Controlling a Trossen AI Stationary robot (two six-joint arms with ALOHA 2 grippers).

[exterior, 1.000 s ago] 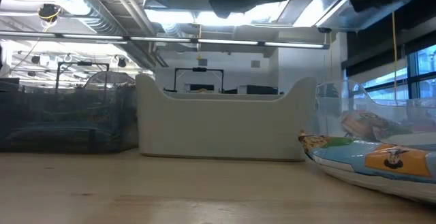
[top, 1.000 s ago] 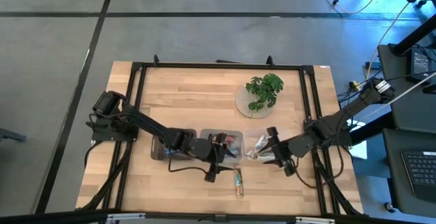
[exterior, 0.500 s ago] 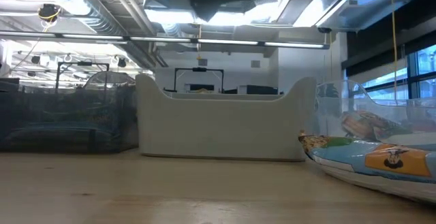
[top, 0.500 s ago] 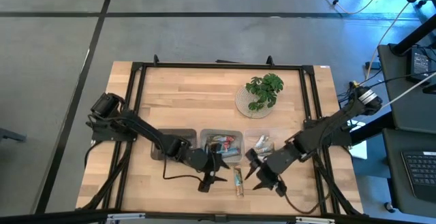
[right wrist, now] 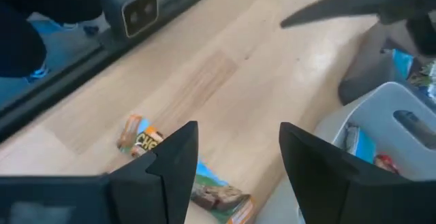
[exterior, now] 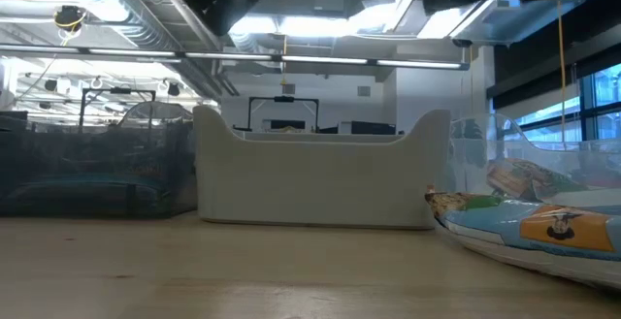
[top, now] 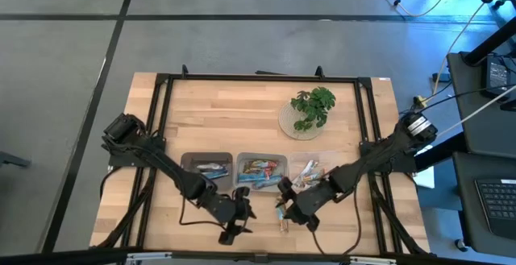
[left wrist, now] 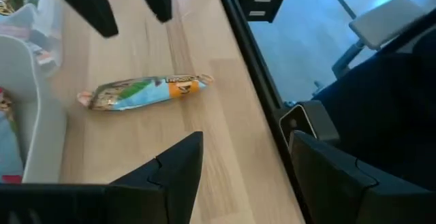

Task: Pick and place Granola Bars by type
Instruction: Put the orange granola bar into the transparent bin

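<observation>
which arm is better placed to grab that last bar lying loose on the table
Right, probably. The right claw is open and sits almost over the loose bar, which shows just past its fingers in the right wrist view. The left claw, also open, sits farther off to the side.

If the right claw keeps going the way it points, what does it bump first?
Probably the loose granola bar on the table: it lies just ahead of the open right claw, which hovers above it. How high is unclear.

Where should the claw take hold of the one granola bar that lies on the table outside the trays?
Grip the loose granola bar at its middle, coming from above, fingers across its narrow width. It lies flat on bare wood, apart from the tray.
</observation>
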